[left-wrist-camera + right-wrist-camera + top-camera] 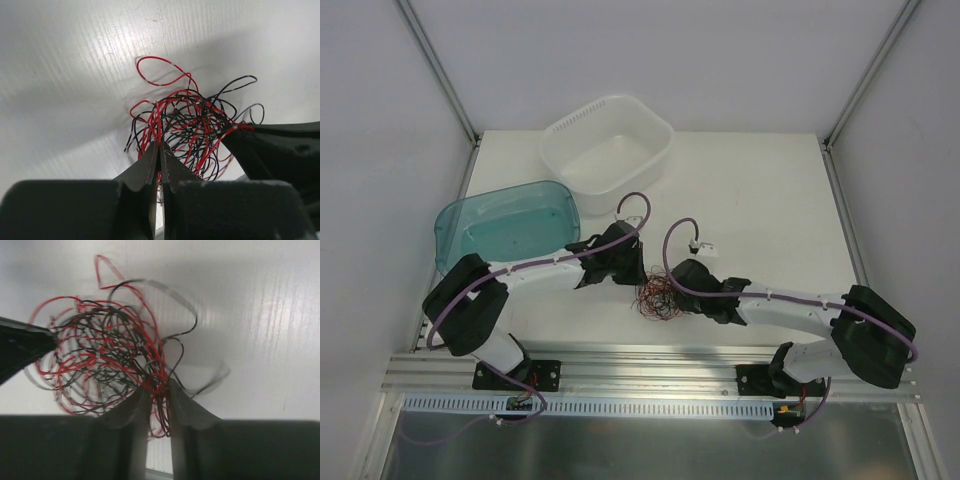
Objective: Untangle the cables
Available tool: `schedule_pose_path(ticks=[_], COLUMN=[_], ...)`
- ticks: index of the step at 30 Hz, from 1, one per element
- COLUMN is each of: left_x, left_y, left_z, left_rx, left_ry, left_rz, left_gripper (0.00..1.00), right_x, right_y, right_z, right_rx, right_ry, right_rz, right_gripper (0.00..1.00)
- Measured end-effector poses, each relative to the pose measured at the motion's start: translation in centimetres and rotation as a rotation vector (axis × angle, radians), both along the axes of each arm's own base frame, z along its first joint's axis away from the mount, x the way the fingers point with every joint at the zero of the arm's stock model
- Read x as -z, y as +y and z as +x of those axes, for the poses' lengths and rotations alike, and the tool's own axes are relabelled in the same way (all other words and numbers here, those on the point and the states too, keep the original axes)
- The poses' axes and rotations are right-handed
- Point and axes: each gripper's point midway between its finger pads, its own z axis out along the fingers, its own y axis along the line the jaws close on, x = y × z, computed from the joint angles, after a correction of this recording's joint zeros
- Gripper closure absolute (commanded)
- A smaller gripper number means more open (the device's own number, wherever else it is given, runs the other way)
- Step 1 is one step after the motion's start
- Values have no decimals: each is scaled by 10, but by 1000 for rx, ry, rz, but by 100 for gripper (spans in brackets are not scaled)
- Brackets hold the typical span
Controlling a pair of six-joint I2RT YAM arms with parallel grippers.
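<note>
The cables are a small clump of hair-thin red and black wires on the white table, between my two grippers. My left gripper is at the clump's upper left. In the left wrist view the left gripper has its jaws pressed together on strands at the clump's near edge. My right gripper is at the clump's right. In the right wrist view the right gripper pinches a bunch of red and black strands, and the clump spreads up and left, blurred.
A white tub stands at the back of the table. A teal translucent bin lies at the left, close behind the left arm. An aluminium rail runs along the table's near edge.
</note>
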Motion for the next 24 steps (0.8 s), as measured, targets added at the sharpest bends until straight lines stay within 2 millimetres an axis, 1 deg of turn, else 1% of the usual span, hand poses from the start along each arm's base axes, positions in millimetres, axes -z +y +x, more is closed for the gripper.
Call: schedule_pose_path(ticks=[1,2,5,8,10,14,16,18,20,21,23,24], left_x=[-4,-8,-22,-41,-56,-99,-117,-132,-136,-134,-120,-109], left_y=[2,4,12,25,35,53,63,70,75,78,81,83], left_z=[-2,-2,-5,-5,-5,-2,-2,-3,-4,-4,-7,-10], left_rx=[-11,-21,-60,-114,-156,-253,-301,-334,-349,-357,-370,-376], left_ry=[-7,-16,-49,-102,-141,-247,-292,-329,-347,-347,-323,-302], left_rz=[-10,-19,-51,-81,-106,-195,-244,-285,-297,-293,-281,-266], left_gripper=[100,100,100,100,100,100,100,100,100,100,100,100], right_x=[4,5,-2,-20,-36,-64,-75,-82,-85,-84,-81,-79], right_y=[-1,-3,-14,-36,-58,-95,-106,-114,-120,-124,-134,-141], right_z=[1,2,6,14,21,26,25,24,24,24,22,23], right_rx=[12,22,60,121,181,254,262,259,263,269,294,315], right_ry=[5,4,-18,-59,-97,-163,-186,-197,-198,-194,-175,-160], right_rz=[-12,-21,-45,-65,-79,-90,-98,-113,-130,-139,-163,-173], right_gripper=[97,99,99,99,99,99,99,99,99,99,98,97])
